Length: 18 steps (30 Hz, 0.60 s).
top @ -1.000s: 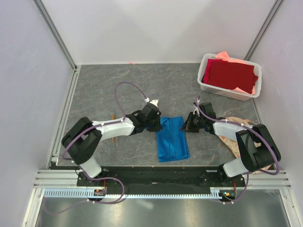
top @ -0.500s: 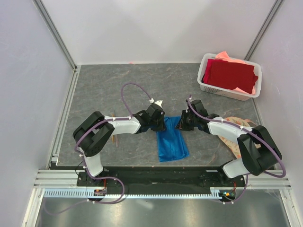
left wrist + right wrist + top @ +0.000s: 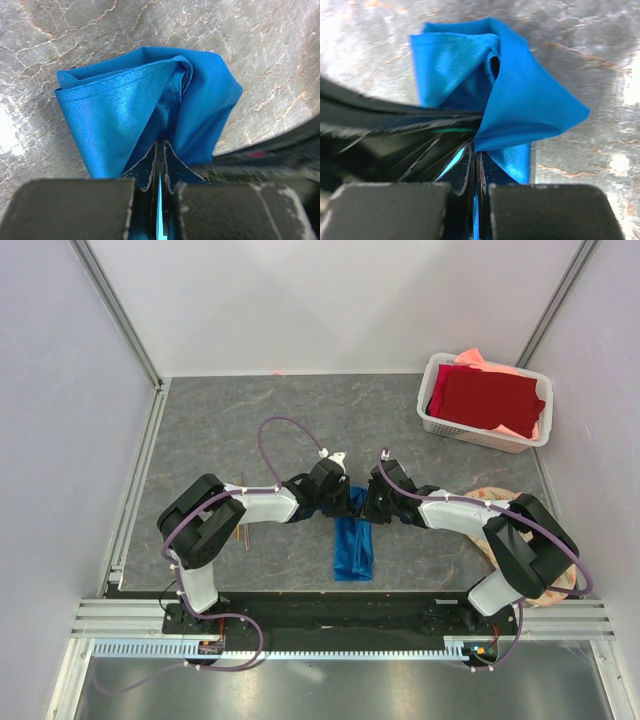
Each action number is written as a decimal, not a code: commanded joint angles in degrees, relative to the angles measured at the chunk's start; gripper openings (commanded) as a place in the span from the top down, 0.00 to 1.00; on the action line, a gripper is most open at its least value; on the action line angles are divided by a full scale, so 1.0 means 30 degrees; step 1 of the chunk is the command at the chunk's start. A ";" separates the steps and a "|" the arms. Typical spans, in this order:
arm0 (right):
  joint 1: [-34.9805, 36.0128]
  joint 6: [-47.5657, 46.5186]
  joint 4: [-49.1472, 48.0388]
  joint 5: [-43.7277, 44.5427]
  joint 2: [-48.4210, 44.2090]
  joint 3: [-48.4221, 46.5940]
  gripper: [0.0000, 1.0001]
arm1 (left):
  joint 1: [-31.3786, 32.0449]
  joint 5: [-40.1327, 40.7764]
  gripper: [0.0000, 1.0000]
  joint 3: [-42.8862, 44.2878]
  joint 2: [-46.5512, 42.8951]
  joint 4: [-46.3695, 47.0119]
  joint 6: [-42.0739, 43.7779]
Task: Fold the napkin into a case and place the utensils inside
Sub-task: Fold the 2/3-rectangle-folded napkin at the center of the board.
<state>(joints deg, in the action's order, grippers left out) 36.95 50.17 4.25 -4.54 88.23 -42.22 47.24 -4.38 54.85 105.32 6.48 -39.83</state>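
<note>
**A:** What have the jaws got?

**B:** The left gripper (image 3: 160,146) is pinched tight on a pleat of the napkin (image 3: 117,112), and the cloth bunches up just ahead of its tips. The right gripper (image 3: 474,154) is clamped the same way on the opposite edge (its wrist view shows the other arm's dark body crossing close on the left).

**A:** So the two are close together?

**B:** Nearly touching. From above they meet at the napkin's far end, with the cloth gathered between them.

**A:** And the rest of it?

**B:** It lies on the table (image 3: 250,430) as a narrow strip. Its long axis runs from the grippers straight back toward the arm bases, midway between the two arms.

**A:** Is it a case yet?

**B:** I'd judge not. The far end is raised and rumpled, not laid flat in layers.

**A:** Where are the utensils (image 3: 241,532)?

**B:** Well apart from the napkin, off to the left, beside the left arm (image 3: 255,508). They lie roughly parallel to the strip. That arm is plainly nearer and would likely be the one to fetch them.
</note>
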 commanded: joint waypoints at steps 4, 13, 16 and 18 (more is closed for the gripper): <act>0.0193 0.0210 -0.0304 0.1394 0.0299 -0.0518 1.00 | 0.0014 -0.1145 0.98 0.0320 -0.2027 -0.2040 -0.0520; 0.0193 -0.0054 0.0253 0.1805 -0.0171 -0.0604 1.00 | 0.0014 -0.0303 0.98 -0.0616 -0.4812 -0.4122 -0.0317; 0.0193 -0.0113 0.0253 0.1629 -0.0024 -0.0809 1.00 | -0.0161 -0.0119 0.98 -0.1377 -0.4406 -0.3949 -0.0111; 0.0223 -0.0142 0.0253 0.1600 -0.0053 -0.0927 1.00 | -0.0250 -0.0442 0.98 -0.1672 -0.3820 -0.3394 -0.0023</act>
<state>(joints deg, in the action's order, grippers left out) 37.30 50.19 4.97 -1.06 89.17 -42.44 47.07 -6.04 52.21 91.77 -3.81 -40.36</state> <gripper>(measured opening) 0.011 0.025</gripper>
